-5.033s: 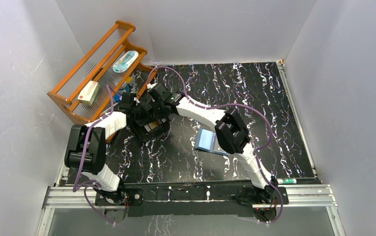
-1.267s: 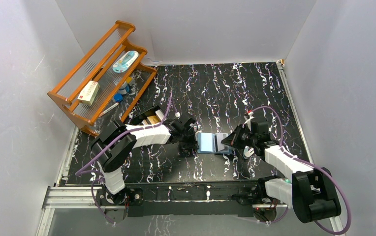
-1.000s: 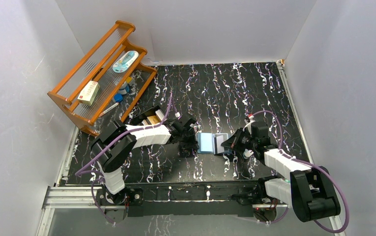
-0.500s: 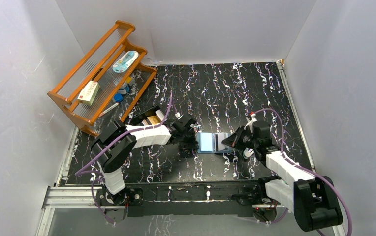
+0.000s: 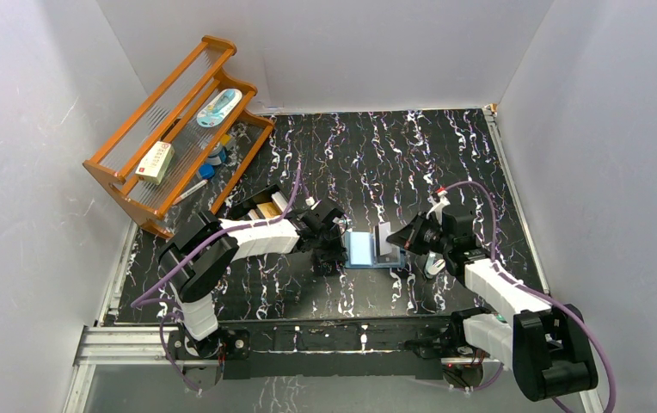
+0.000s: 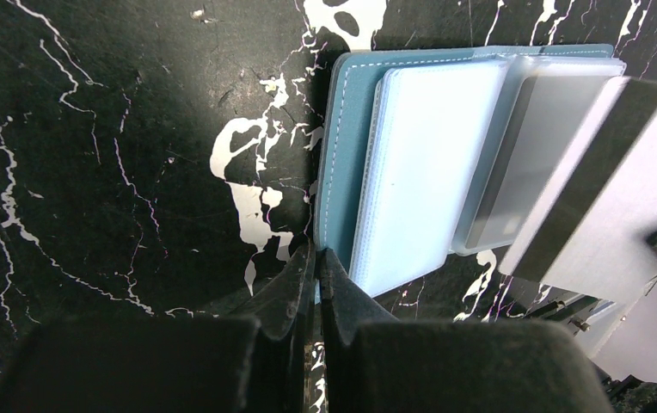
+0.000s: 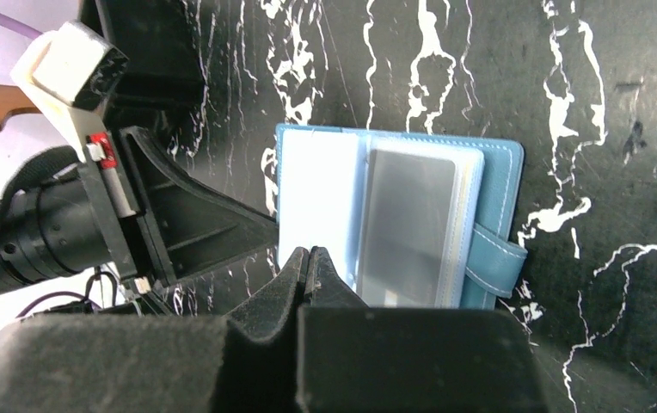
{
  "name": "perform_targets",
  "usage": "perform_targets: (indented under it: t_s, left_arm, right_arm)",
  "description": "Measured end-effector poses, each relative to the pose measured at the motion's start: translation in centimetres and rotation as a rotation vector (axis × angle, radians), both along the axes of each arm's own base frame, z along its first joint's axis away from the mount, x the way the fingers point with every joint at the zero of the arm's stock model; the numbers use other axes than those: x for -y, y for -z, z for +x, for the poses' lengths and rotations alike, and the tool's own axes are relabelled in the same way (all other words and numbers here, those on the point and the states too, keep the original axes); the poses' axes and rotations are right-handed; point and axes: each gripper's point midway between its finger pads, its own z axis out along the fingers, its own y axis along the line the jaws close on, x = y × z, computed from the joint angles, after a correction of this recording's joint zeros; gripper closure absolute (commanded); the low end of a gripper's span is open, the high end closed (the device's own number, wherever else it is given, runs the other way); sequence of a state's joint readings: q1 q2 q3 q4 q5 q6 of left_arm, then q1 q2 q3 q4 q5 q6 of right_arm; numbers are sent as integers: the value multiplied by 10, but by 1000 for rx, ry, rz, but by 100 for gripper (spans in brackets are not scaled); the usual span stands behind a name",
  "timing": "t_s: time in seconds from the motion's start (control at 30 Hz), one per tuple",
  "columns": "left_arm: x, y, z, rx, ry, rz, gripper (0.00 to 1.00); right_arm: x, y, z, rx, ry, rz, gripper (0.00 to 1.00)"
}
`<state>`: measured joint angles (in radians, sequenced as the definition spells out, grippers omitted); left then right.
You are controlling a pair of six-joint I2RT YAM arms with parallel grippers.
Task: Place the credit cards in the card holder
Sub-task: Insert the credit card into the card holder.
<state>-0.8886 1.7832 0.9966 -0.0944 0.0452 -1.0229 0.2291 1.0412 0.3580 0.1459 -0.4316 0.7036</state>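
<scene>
The wallet [image 5: 361,249] lies open on the table [image 5: 394,155], midway between the arms, pale pockets facing up, snap tab toward the right arm. A grey card [image 7: 411,224] sits in a clear pocket. The left fingers [image 6: 308,275] are closed, with the tips at the wallet's left edge; whether they pinch the cover I cannot tell. The right fingers [image 7: 308,271] are closed on a white card [image 6: 600,189] with a black stripe, held tilted over the wallet's right half
</scene>
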Motion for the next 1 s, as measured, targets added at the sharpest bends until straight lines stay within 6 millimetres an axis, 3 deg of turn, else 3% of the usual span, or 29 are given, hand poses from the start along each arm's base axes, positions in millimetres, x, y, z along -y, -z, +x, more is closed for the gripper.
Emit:
perform_targets:
  t_s: [0.23, 0.57, 1.0]
  left_arm:
    - [1, 0, -1, -3, -2, 1, 100]
    - [1, 0, -3, -4, -1, 3, 100]
    - [1, 1, -3, -1, -2, 5, 100]
  right_arm:
    - [0, 24, -10, -56, -13, -3, 100]
    - [-4, 39, -12, -69, -32, 16, 100]
    - [-12, 45, -14, -69, -60, 77, 100]
